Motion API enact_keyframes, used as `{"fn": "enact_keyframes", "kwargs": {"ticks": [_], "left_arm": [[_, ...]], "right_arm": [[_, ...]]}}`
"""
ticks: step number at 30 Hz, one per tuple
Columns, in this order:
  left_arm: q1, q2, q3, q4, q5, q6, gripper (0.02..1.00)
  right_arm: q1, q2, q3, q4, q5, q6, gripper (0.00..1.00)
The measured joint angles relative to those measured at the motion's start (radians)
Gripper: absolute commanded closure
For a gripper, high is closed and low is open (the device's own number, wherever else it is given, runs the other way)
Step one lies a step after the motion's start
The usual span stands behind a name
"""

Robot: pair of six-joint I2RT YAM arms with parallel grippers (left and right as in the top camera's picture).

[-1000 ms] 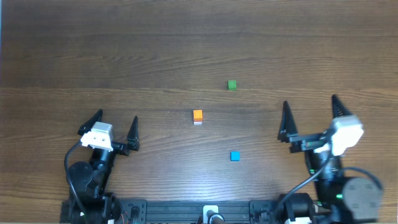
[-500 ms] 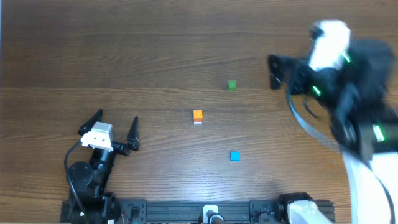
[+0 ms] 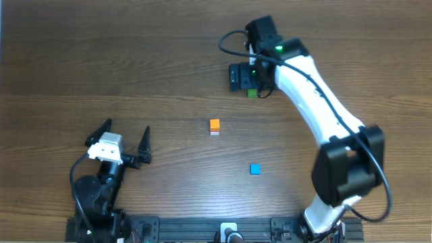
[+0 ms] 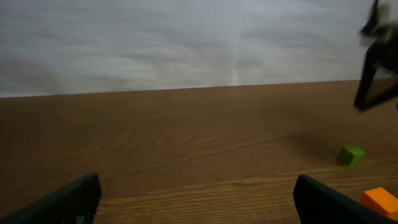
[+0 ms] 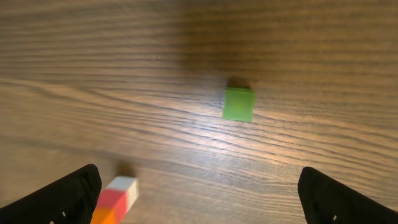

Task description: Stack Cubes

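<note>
Hovering with right tool [image 5: 199, 183] spread wide above green cube [image 5: 239, 104] at upper centre of top view, seemingly ahead of lowering, gripping and carrying it onto orange cube [image 3: 214, 124] mid-frame.

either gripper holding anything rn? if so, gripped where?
Nothing is held. The right gripper is open above the green cube, not touching it. The left gripper is open and empty, away from the cubes.
</note>
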Motion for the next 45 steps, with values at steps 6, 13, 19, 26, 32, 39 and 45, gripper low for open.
{"fn": "enact_keyframes", "kwargs": {"ticks": [6, 13, 19, 26, 32, 39, 45], "left_arm": [[0.0, 0.0, 0.0, 0.0, 0.0, 0.0, 0.018], [0.0, 0.0, 0.0, 0.0, 0.0, 0.0, 0.018], [0.0, 0.0, 0.0, 0.0, 0.0, 0.0, 0.018], [0.0, 0.0, 0.0, 0.0, 0.0, 0.0, 0.018], [0.0, 0.0, 0.0, 0.0, 0.0, 0.0, 0.023], [0.0, 0.0, 0.0, 0.0, 0.0, 0.0, 0.018], [0.0, 0.0, 0.0, 0.0, 0.0, 0.0, 0.018]], "right_arm": [[0.005, 0.076, 0.0, 0.003, 0.079, 0.027, 0.007], [0.005, 0.146, 0.0, 0.042, 0.118, 0.04, 0.007], [0.005, 0.22, 0.0, 0.081, 0.122, 0.05, 0.014], [0.002, 0.267, 0.0, 0.096, 0.122, 0.069, 0.222], [-0.009, 0.267, 0.0, 0.098, 0.122, 0.066, 0.577], [-0.013, 0.267, 0.0, 0.11, 0.122, 0.063, 0.713], [-0.013, 0.267, 0.0, 0.112, 0.122, 0.061, 0.774]]}}
